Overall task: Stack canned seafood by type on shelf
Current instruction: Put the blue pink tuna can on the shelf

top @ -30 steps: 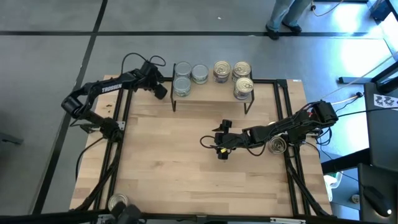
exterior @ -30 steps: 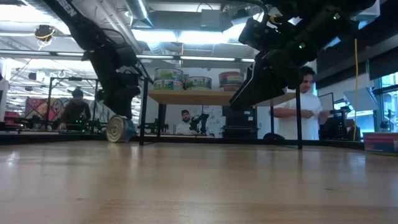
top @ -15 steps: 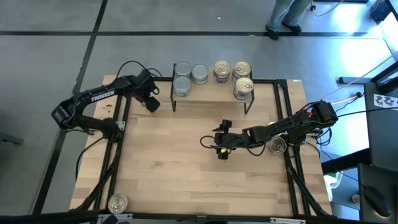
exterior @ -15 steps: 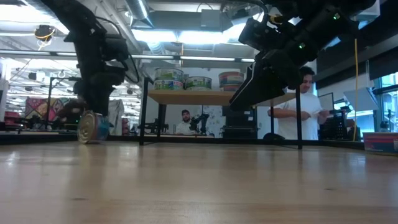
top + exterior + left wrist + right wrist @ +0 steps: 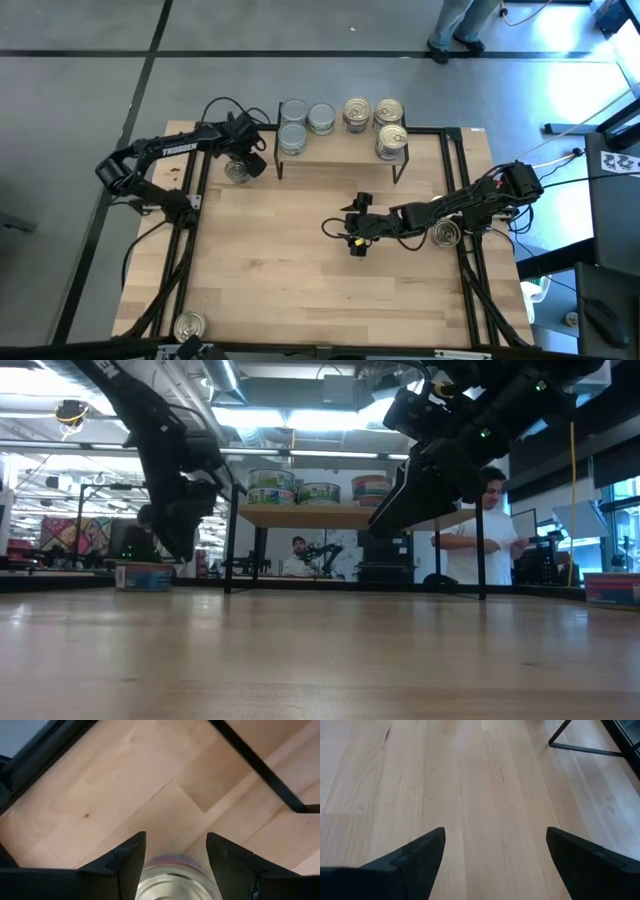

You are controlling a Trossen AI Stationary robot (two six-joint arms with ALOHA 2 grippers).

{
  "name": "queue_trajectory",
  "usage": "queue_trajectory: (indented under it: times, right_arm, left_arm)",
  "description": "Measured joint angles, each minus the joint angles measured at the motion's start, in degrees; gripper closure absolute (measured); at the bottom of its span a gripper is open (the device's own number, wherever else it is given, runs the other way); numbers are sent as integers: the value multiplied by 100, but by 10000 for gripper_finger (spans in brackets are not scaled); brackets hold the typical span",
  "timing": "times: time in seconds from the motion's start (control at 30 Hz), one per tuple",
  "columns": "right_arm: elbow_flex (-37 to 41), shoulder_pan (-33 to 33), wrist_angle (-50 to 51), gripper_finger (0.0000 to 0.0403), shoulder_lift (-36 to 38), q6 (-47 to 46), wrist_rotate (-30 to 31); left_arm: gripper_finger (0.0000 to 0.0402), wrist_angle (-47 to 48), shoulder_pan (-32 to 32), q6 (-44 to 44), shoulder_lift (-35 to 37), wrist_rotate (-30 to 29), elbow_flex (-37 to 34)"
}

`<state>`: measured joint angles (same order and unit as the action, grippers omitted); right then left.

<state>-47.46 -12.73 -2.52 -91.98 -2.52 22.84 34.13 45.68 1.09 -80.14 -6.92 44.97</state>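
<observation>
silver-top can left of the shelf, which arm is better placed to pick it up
Left. The left claw sits right over that can, fingers open either side of it. The right claw hangs open over bare table mid-board, far from it.

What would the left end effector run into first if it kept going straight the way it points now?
Most likely the small round silver-topped metal tin between its open fingers, which stands on the light wooden table; depth is unclear.

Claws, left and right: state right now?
Left claw: open, straddling a silver-topped can standing on the table.
Right claw: open, empty, mid-table.
</observation>
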Motion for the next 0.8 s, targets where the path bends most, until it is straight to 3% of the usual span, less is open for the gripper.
queue_trajectory:
  times: [0.23,0.4,0.5,0.8]
  right_arm:
    - [0,0,-2,56,0,4,1]
    - [0,0,-66,56,0,60,1]
    - [0,0,-88,56,0,147,1]
    - [0,0,-87,56,0,153,0]
  left_arm:
    - [194,701,-171,173,811,-32,88]
    - [194,1342,-347,456,1190,-443,-78]
    - [194,1228,-370,485,1122,-446,-365]
    - [194,1126,-623,458,504,-439,-358]
